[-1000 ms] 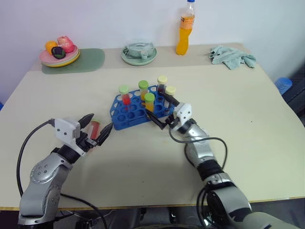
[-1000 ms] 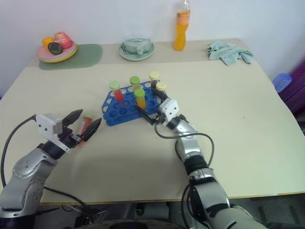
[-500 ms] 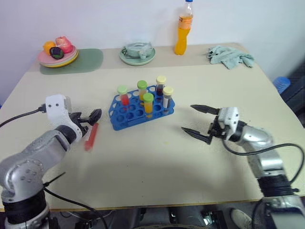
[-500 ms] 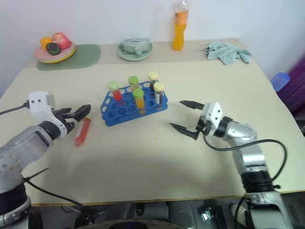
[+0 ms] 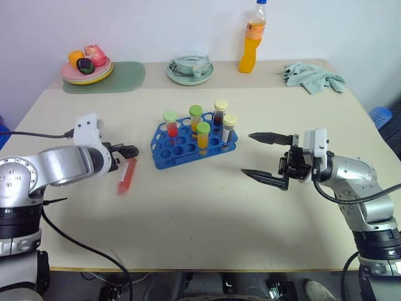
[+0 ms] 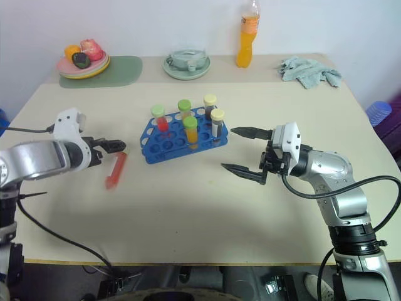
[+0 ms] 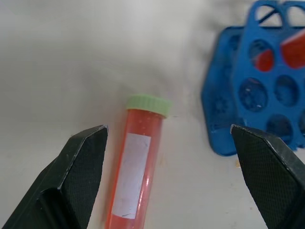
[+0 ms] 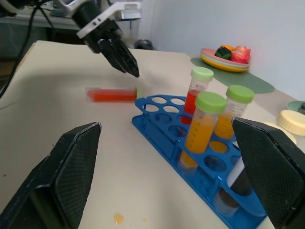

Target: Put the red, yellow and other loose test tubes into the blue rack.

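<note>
One loose red plastic tube with a green cap (image 5: 126, 175) remains for you: right gripper (image 5: 265, 159) has retreated spread and empty from the blue plastic rack (image 5: 188, 145), left gripper (image 7: 171, 157) hovers spread over it.

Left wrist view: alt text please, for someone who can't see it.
A red tube with a green cap lies on the table between the open left gripper fingers, not gripped. The blue rack stands just beyond it.

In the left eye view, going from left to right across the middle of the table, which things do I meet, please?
left gripper → red test tube lying flat on the table → blue rack holding five capped tubes → right gripper, open
</note>
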### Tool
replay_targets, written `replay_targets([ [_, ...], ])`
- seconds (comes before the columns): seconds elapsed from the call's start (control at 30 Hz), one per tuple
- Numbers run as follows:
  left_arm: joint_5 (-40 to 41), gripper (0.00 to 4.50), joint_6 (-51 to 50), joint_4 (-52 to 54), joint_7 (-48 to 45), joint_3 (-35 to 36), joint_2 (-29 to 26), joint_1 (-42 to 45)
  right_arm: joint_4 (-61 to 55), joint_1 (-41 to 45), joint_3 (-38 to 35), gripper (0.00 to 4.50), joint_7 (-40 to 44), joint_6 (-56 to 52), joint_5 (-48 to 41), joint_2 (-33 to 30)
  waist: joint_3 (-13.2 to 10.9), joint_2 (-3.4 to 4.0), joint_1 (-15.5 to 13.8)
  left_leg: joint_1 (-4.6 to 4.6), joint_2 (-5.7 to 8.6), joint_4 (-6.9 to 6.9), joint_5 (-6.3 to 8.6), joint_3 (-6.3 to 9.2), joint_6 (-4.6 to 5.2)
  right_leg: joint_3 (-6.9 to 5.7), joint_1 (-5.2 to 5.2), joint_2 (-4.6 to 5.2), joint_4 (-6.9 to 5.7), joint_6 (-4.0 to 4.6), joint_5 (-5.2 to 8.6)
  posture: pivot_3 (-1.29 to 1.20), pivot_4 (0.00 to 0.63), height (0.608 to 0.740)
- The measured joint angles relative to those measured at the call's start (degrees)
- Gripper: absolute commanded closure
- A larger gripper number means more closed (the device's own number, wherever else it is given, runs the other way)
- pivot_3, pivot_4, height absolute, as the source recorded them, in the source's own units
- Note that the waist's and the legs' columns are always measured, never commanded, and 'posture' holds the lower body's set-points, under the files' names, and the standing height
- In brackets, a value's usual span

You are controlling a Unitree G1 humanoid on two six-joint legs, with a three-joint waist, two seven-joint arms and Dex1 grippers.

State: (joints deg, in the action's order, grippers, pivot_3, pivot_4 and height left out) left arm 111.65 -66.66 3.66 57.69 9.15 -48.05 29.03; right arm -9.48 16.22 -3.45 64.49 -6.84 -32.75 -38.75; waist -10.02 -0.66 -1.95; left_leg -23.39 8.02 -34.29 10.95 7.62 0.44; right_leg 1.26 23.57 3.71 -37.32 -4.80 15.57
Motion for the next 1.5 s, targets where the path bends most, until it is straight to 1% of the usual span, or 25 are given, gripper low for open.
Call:
replay_targets([
  [0.2,0.5,0.29,-2.5,-11.4,3.4,-5.0,-0.6,6.4,-0.3,-0.4,-0.1,0.02,-0.2,0.2,0.4,0.2,0.0,-0.01,-0.3,-0.02,0.00,0.01,-0.05,-0.01,0.08,0.00,0.04,0.00,-0.02,0.00,0.00,0.00,0.150,0.740],
  [0.37,0.2,0.29,-8.4,-23.3,0.3,-10.4,-1.2,13.2,-0.9,-0.7,-0.1,0.02,-1.4,0.2,0.7,1.3,0.0,-0.03,-0.3,-0.02,0.01,0.01,-0.06,-0.01,0.08,0.00,0.05,-0.01,-0.03,-0.01,0.00,0.00,0.150,0.740],
  [0.43,-2.1,0.29,-10.7,-28.9,-1.7,-11.9,-0.6,15.0,-1.7,-0.8,0.0,0.02,-1.7,0.2,1.0,1.6,0.0,-0.03,-0.2,-0.02,0.02,0.01,-0.07,-0.01,0.08,0.01,0.08,-0.01,-0.03,-0.01,-0.01,0.00,0.150,0.740],
  [0.5,-4.9,0.82,-13.3,-33.5,-4.0,-12.8,0.0,17.4,-1.8,-1.2,0.0,0.00,-1.9,0.2,1.2,1.6,0.0,-0.05,-0.2,-0.02,0.01,0.02,-0.07,-0.01,0.08,0.00,0.08,-0.01,-0.04,-0.01,-0.01,0.00,0.150,0.740],
  [0.53,-6.1,1.17,-14.3,-35.2,-5.1,-12.8,0.0,18.7,-1.8,-1.2,0.1,0.00,-2.0,0.2,1.3,1.6,0.0,-0.05,-0.2,-0.03,0.02,0.01,-0.07,-0.01,0.07,0.00,0.08,-0.01,-0.05,-0.01,-0.01,0.00,0.150,0.740],
  [0.6,-9.7,2.13,-16.8,-38.1,-7.8,-12.8,0.1,20.8,-1.8,-1.3,0.1,0.00,-2.3,0.1,1.6,1.6,0.0,-0.06,-0.2,-0.03,0.02,0.01,-0.08,-0.01,0.07,0.01,0.08,-0.01,-0.04,-0.01,-0.01,0.00,0.150,0.740],
  [0.63,-11.4,2.75,-17.7,-39.1,-8.9,-12.7,0.2,21.5,-1.9,-1.4,0.0,0.00,-2.4,0.1,1.7,1.6,0.0,-0.06,-0.1,-0.03,0.02,0.01,-0.08,-0.02,0.07,0.02,0.09,-0.01,-0.04,-0.01,-0.01,0.00,0.150,0.740],
  [0.7,-14.5,3.65,-19.3,-40.5,-10.7,-12.2,0.8,22.6,-2.1,-1.7,0.1,0.00,-2.6,0.1,1.9,1.6,0.0,-0.06,-0.2,-0.03,0.01,0.03,-0.08,-0.01,0.07,0.01,0.10,-0.01,-0.04,-0.01,-0.01,0.00,0.150,0.740],
  [0.73,-16.0,3.72,-19.9,-41.2,-11.5,-11.9,1.2,23.2,-2.2,-1.8,0.1,0.00,-2.7,0.1,2.1,1.7,0.0,-0.06,-0.2,-0.03,0.01,0.03,-0.08,-0.01,0.06,0.01,0.10,-0.01,-0.04,-0.01,-0.01,0.00,0.150,0.740],
  [0.9,-22.5,3.72,-23.3,-43.1,-14.5,-7.8,2.9,24.6,-2.8,-1.8,0.3,0.00,-3.3,-0.2,2.3,1.8,0.0,-0.07,-0.2,-0.03,0.01,0.02,-0.08,-0.01,0.05,0.01,0.09,-0.01,-0.05,-0.02,-0.01,0.00,0.150,0.740],
  [0.97,-23.7,3.72,-24.6,-41.5,-16.9,-7.1,2.6,24.1,-2.8,-1.7,0.5,0.00,-3.4,-0.2,2.6,1.8,0.0,-0.07,-0.1,-0.05,0.02,0.02,-0.08,-0.01,0.05,0.01,0.11,-0.01,-0.04,-0.02,-0.01,0.00,0.150,0.740],
  [1.0,-23.7,3.72,-24.9,-38.8,-19.3,-7.2,2.0,22.8,-2.8,-1.6,0.6,0.00,-3.4,-0.2,2.7,1.8,0.0,-0.07,0.0,-0.07,0.01,0.03,-0.10,-0.02,0.02,0.03,0.13,-0.01,-0.05,-0.02,-0.01,0.00,0.150,0.740],
  [1.03,-24.0,3.72,-25.3,-33.5,-23.7,-7.3,0.7,20.3,-2.8,-1.5,0.7,0.00,-3.4,-0.2,2.8,1.8,0.0,-0.08,0.3,-0.11,0.01,0.03,-0.17,-0.03,-0.10,0.03,0.16,0.00,-0.05,-0.02,-0.01,0.00,0.150,0.740],
  [1.07,-24.3,3.72,-24.7,-27.9,-27.4,-5.9,0.1,17.3,-2.8,-1.3,0.9,0.00,-3.5,-0.3,2.8,1.9,0.0,-0.07,0.5,-0.13,0.01,0.07,-0.22,-0.05,-0.18,0.06,0.18,0.01,-0.03,-0.01,-0.02,0.00,0.150,0.740],
  [1.1,-23.7,3.72,-23.3,-23.4,-30.3,-3.2,0.3,14.3,-2.7,-1.1,1.1,0.00,-3.7,-0.4,2.9,1.9,0.0,-0.05,0.9,-0.13,0.01,0.07,-0.23,-0.08,-0.19,0.06,0.18,0.04,-0.06,-0.01,-0.02,0.00,0.150,0.740],
  [1.13,-21.1,3.72,-20.1,-19.1,-33.0,2.4,2.0,9.6,-2.8,-1.0,1.2,0.00,-3.9,-0.4,3.0,2.3,0.1,-0.01,1.2,-0.11,0.01,0.09,-0.23,-0.08,-0.18,0.07,0.18,0.06,-0.04,0.00,-0.02,0.00,0.150,0.740],
  [1.17,-19.6,3.72,-17.9,-16.5,-35.5,5.4,3.3,6.7,-2.8,-0.9,1.3,0.00,-4.1,-0.4,3.1,2.4,0.1,-0.04,1.2,-0.12,0.00,0.07,-0.23,-0.06,-0.17,0.04,0.19,0.06,-0.06,0.00,-0.02,0.00,0.150,0.740],
  [1.2,-19.2,3.72,-15.9,-13.1,-38.7,7.7,3.9,3.5,-2.8,-0.8,1.4,0.00,-4.3,-0.4,3.2,2.6,0.1,-0.07,1.4,-0.13,0.00,0.08,-0.21,-0.06,-0.13,0.04,0.22,0.06,-0.05,0.03,-0.02,0.00,0.150,0.740],
  [1.27,-20.5,3.72,-13.6,-4.6,-46.3,11.0,3.0,-3.5,-2.7,-1.0,1.3,0.00,-4.7,-0.4,3.3,2.8,0.1,-0.08,1.8,-0.13,-0.02,0.11,-0.10,-0.09,0.04,0.06,0.24,0.06,-0.05,0.06,-0.01,0.00,0.150,0.740],
  [1.33,-22.5,3.72,-10.6,1.2,-51.4,13.2,2.7,-6.5,-2.8,-1.1,1.4,0.00,-5.2,-0.4,3.4,2.9,0.1,-0.08,1.5,-0.13,-0.02,0.11,-0.09,-0.08,0.07,0.05,0.22,0.06,-0.05,0.23,0.08,0.00,0.150,0.740],
  [1.37,-24.2,3.72,-7.6,3.8,-54.5,14.4,3.5,-7.3,-2.8,-1.2,1.4,0.00,-5.4,-0.5,3.4,3.0,0.1,-0.08,1.2,-0.13,-0.02,0.08,-0.09,-0.08,0.06,0.04,0.18,0.06,-0.01,0.28,0.09,0.00,0.150,0.740],
  [1.4,-27.9,3.72,-2.2,7.0,-58.7,15.2,4.9,-8.5,-2.8,-1.2,1.4,0.00,-5.8,-0.5,3.3,3.4,0.1,-0.08,1.1,-0.13,-0.03,0.08,-0.06,-0.08,0.01,0.02,0.11,0.06,0.08,0.30,0.09,0.00,0.150,0.740],
  [1.43,-35.5,3.72,8.1,12.0,-64.6,15.4,8.1,-10.2,-2.8,-1.2,1.4,0.00,-6.3,-0.8,3.3,4.1,0.1,-0.07,0.9,-0.11,-0.03,0.08,-0.03,-0.14,-0.03,-0.01,-0.01,0.10,0.26,0.33,0.07,0.00,0.150,0.740],
  [1.5,-45.8,3.72,21.4,16.0,-73.1,13.7,11.3,-10.7,-2.8,-1.6,1.4,0.00,-7.2,-1.2,3.3,4.3,0.1,-0.08,0.6,-0.11,-0.03,0.06,0.00,-0.22,0.02,0.00,-0.08,0.12,0.38,0.36,0.04,0.00,0.150,0.740],
])
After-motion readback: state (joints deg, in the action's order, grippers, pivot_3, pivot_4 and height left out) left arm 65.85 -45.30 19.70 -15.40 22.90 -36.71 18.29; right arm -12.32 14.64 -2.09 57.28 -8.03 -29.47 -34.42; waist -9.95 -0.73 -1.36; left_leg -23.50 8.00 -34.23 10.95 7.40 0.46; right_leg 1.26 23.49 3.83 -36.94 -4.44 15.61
